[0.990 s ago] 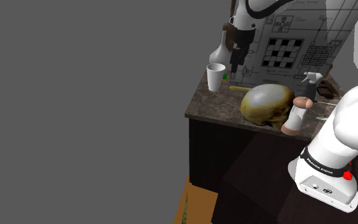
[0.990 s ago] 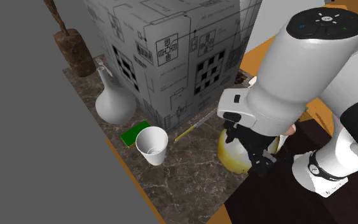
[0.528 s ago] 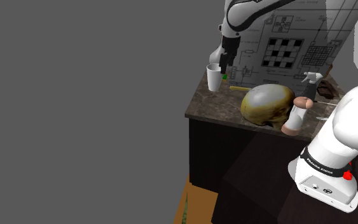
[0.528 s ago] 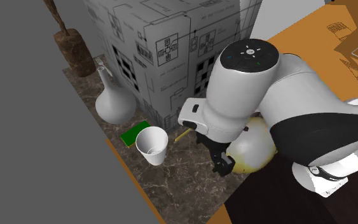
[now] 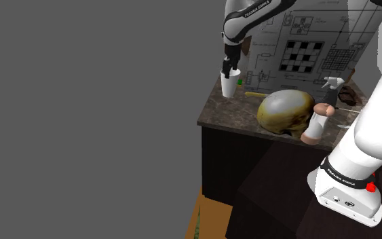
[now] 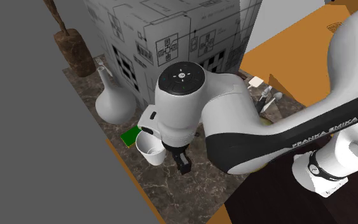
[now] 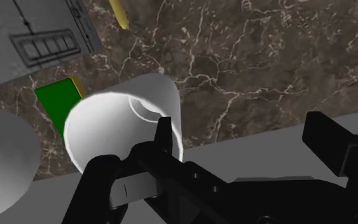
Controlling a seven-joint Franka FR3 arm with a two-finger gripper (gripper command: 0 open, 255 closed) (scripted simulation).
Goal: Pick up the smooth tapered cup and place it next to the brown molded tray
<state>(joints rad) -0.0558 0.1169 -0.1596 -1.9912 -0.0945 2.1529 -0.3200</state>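
Note:
The white tapered cup stands upright at the near corner of the dark marble counter, close to its edge. My black gripper hangs right over the cup, open. In the wrist view the gripper has one finger over the rim of the cup, and the other finger is out past the counter's edge. From the second exterior view the hand covers part of the cup. A brown moulded piece sits at the counter's far end, beyond a white vase.
A big patterned box fills the counter's back. A green card and a yellow pencil lie by the cup. An olive dome, a spray bottle and a lying pink bottle crowd the shoulder view's right.
The arm has swung toward the shoulder view's left, from in front of the box to right over the cup. The fingers stayed open; the cup has not moved.

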